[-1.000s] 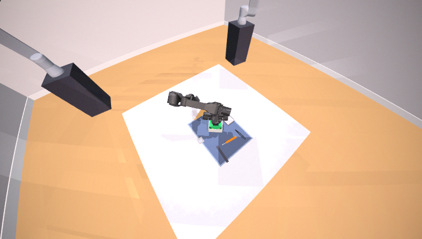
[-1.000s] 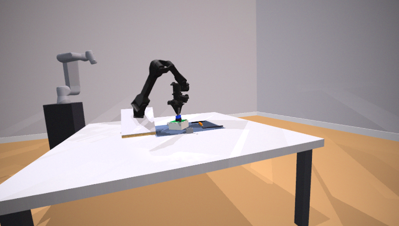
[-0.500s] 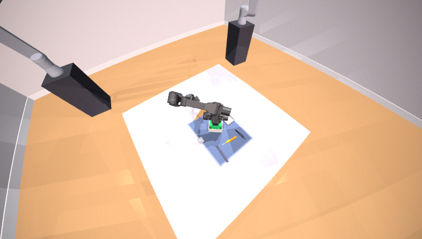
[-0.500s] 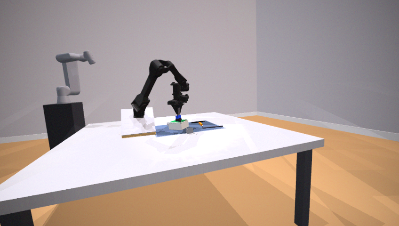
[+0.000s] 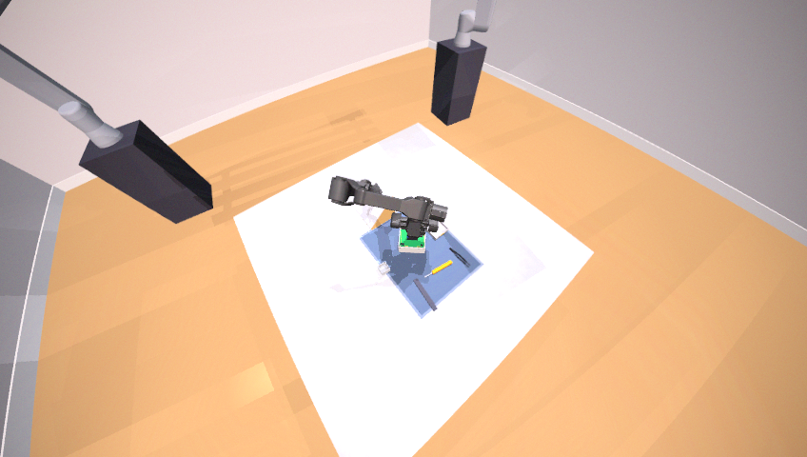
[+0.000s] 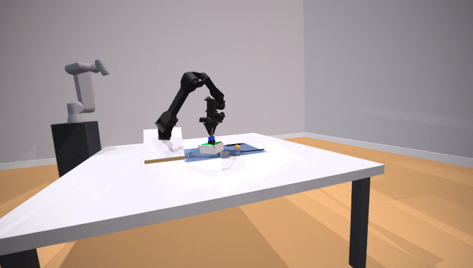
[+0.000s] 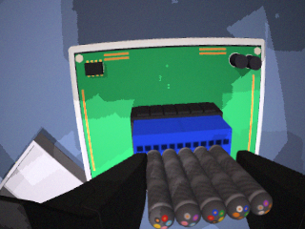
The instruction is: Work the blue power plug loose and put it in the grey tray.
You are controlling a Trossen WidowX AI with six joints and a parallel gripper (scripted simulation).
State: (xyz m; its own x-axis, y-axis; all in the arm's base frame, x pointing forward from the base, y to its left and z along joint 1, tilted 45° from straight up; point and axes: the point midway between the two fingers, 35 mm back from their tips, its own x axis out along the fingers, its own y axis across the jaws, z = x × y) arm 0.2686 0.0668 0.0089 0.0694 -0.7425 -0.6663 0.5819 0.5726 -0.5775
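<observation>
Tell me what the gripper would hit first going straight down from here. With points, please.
Probably the green circuit board [image 5: 419,242] [image 6: 203,144] [image 7: 176,78], below the blue plug [image 6: 211,138] [image 7: 181,131] the gripper [image 6: 211,140] is shut on; the remaining gap is unclear.
</observation>
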